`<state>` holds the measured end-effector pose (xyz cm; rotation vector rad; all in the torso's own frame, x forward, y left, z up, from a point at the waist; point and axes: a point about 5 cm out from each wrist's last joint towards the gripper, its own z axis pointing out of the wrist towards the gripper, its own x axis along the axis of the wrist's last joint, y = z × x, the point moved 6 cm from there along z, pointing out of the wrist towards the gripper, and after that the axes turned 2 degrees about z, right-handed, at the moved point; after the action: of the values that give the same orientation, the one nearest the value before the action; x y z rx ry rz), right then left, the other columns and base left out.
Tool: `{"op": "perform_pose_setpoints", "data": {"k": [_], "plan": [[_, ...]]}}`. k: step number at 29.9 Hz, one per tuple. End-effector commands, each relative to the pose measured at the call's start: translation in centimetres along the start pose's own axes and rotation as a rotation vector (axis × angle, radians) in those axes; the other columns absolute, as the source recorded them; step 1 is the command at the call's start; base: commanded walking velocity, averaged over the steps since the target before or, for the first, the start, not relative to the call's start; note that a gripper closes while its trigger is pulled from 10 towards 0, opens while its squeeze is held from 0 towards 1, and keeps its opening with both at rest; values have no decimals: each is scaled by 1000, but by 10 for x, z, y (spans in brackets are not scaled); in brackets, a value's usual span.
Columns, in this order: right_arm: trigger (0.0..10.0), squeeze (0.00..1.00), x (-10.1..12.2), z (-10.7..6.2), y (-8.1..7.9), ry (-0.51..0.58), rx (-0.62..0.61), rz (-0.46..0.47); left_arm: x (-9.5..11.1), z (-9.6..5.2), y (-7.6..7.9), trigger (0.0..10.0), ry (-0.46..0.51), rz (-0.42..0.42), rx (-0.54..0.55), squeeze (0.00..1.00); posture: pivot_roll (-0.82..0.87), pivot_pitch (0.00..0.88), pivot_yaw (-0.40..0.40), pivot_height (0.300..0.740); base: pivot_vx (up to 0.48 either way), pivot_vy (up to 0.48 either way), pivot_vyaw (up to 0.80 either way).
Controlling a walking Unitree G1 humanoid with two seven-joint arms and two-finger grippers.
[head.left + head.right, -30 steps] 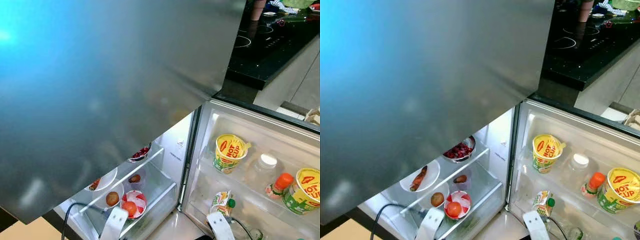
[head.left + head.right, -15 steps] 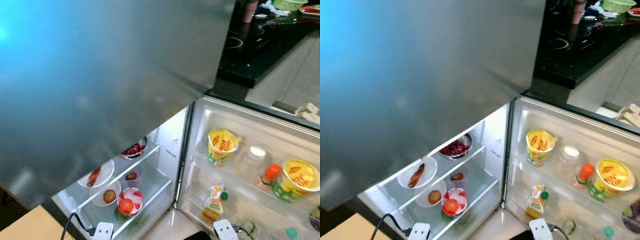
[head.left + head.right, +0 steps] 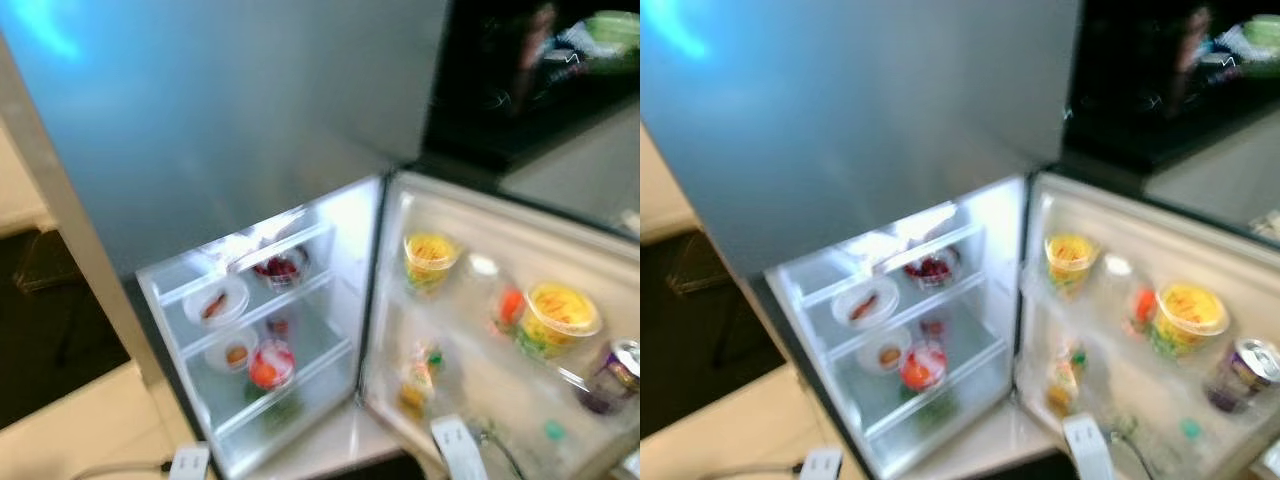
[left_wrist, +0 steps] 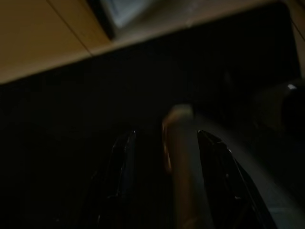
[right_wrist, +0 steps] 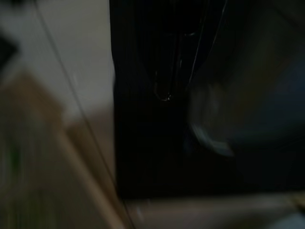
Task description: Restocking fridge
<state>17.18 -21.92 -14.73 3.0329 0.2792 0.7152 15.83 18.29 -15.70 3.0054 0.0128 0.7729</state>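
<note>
**Fridge open, both arms low**

While the frame is blurred, fridge point(image 3: 300, 120) door stands open centre. Left gripper point(image 4: 167, 157) fingers parted, holding nothing. Shelves left-centre: red bowl point(image 3: 270, 367). Door racks right: yellow noodle cups point(image 3: 430, 258), purple can point(image 3: 612, 375). Right gripper fingers: can't tell.

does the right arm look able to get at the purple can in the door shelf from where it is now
Probably yes. The fridge door stands open on the robot's right, and the purple can sits at the shelf's outer end with nothing in front of it. The right arm is low at the frame's bottom, so it must lift first.
</note>
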Motion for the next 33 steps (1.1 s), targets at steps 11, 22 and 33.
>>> {"op": "perform_pose_setpoints", "data": {"k": [11, 22, 33], "plan": [[10000, 0, -14, -1, -5, -43, 24, -4, -18, -4, -8, 10000, -51, 24, 25, 0, -32, 0, -20, 739, 0, 0, 0], [10000, 0, -9, -1, -4, -43, 33, -36, -14, -3, -3, 10000, -51, 69, -17, 0, -31, 0, -25, 739, 0, 0, 0], [10000, 0, -9, 0, -9, -41, 43, -46, -18, -4, -7, 10000, -68, 82, -24, 0, -39, 0, -10, 739, 0, -388, 0]]}}
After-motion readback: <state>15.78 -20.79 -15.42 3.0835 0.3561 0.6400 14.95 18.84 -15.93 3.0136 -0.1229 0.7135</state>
